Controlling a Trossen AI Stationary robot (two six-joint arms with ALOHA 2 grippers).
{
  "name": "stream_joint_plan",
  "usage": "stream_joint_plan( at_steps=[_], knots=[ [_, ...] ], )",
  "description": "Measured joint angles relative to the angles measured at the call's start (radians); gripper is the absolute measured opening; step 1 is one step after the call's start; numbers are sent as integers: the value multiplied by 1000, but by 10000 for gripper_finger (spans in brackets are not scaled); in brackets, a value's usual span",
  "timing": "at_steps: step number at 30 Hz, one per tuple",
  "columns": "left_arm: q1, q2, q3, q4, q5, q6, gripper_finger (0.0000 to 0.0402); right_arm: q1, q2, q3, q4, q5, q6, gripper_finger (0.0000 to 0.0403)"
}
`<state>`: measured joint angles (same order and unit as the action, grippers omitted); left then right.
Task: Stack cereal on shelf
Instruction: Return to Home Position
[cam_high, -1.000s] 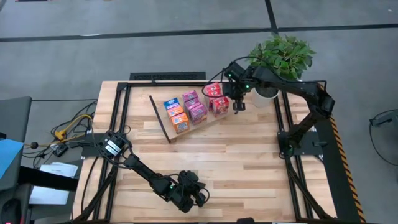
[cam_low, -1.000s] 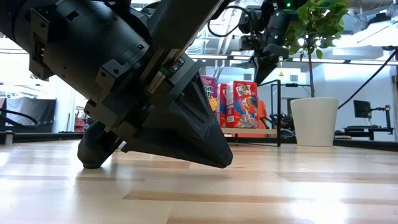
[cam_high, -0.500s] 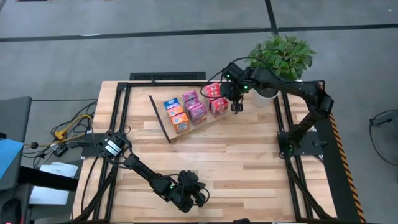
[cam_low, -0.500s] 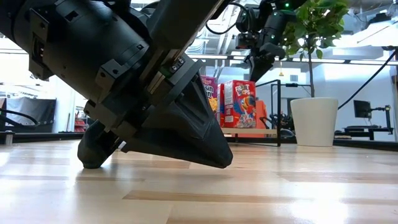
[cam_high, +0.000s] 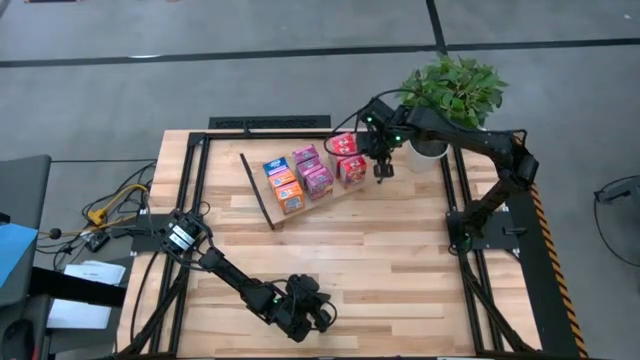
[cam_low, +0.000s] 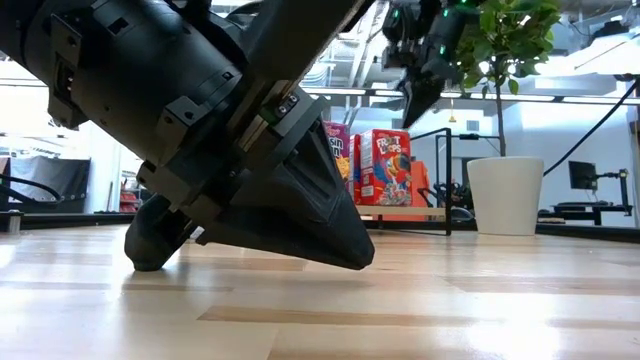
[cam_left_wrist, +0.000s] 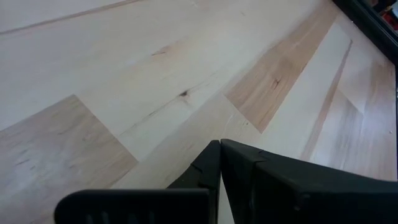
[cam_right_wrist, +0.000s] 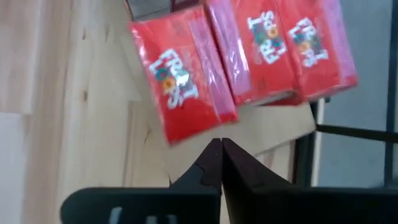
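Note:
Several small cereal boxes stand in a row on the tilted plywood shelf (cam_high: 312, 204) at the table's far middle: orange and blue ones (cam_high: 283, 180), pink ones (cam_high: 312, 170) and red ones (cam_high: 348, 158). My right gripper (cam_high: 380, 172) hangs shut, pointing down, just right of the red boxes and above the shelf's right end; in the low view my right gripper (cam_low: 412, 108) is clear above a red box (cam_low: 388, 166). The right wrist view shows red boxes (cam_right_wrist: 180, 81) beyond the shut fingertips. My left gripper (cam_high: 308, 316) lies shut low over the table's near edge, far from the shelf.
A potted plant (cam_high: 452, 90) in a white pot (cam_low: 505, 195) stands at the far right, close behind my right arm. A black frame (cam_high: 470, 250) runs along the table's sides. Bare wooden tabletop (cam_high: 380, 260) lies between the shelf and my left gripper.

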<state>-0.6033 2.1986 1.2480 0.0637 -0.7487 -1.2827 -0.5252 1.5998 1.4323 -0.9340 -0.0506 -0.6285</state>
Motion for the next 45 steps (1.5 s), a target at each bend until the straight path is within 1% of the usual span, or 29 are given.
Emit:
stream_joint_plan(
  at_steps=[5,7,8,11,14,16,17,19,20,21,22,24,27,29,31,33,36,38,40,42,45],
  knots=[
    [1,-23,-1,47,-37,-4,0,44,-63,107,-127,0,8,45],
    [2,-54,-6,34,-47,25,0,62,-105,153,-139,-3,25,49],
    [6,-74,-7,6,-60,57,0,70,-132,170,-142,-4,31,49],
    [20,-163,-8,-81,-58,132,0,97,-234,208,-159,-3,25,50],
    [29,-282,-3,-189,-26,227,0,116,-362,212,-173,-4,-22,48],
    [36,-352,-4,-276,-17,302,0,108,-442,212,-202,-4,-53,47],
    [41,-392,-4,-322,-29,307,0,97,-477,213,-230,-4,-52,47],
    [55,-472,-3,-423,-61,266,0,67,-541,193,-260,-32,12,47],
    [61,-512,-2,-469,-63,240,0,46,-576,169,-257,-77,41,47],
    [65,-546,-3,-515,-62,218,0,24,-616,132,-251,-146,56,47],
    [68,-575,-3,-541,-60,208,0,-3,-659,85,-237,-224,67,47],
    [69,-632,-3,-563,-38,214,0,-62,-750,-25,-164,-342,102,47],
    [68,-699,-1,-579,-10,309,0,-132,-875,-215,-25,-469,228,47],
    [69,-729,-2,-593,10,330,0,-159,-944,-337,71,-579,314,47],
    [69,-761,-2,-599,1,357,0,-172,-1008,-440,151,-659,400,47],
    [67,-797,-2,-623,-75,373,0,-175,-1068,-525,239,-694,481,47],
    [47,-851,-9,-671,-218,384,0,-176,-1142,-644,332,-693,573,47],
    [13,-897,-45,-692,-331,360,0,-172,-1192,-721,407,-694,644,47],
    [-38,-948,-117,-699,-450,272,0,-160,-1240,-797,503,-704,719,47],
    [-97,-1000,-221,-699,-524,157,0,-142,-1274,-873,604,-711,785,47],
    [-178,-1088,-401,-696,-539,-39,0,-115,-1308,-971,741,-708,866,47]
  ],
)
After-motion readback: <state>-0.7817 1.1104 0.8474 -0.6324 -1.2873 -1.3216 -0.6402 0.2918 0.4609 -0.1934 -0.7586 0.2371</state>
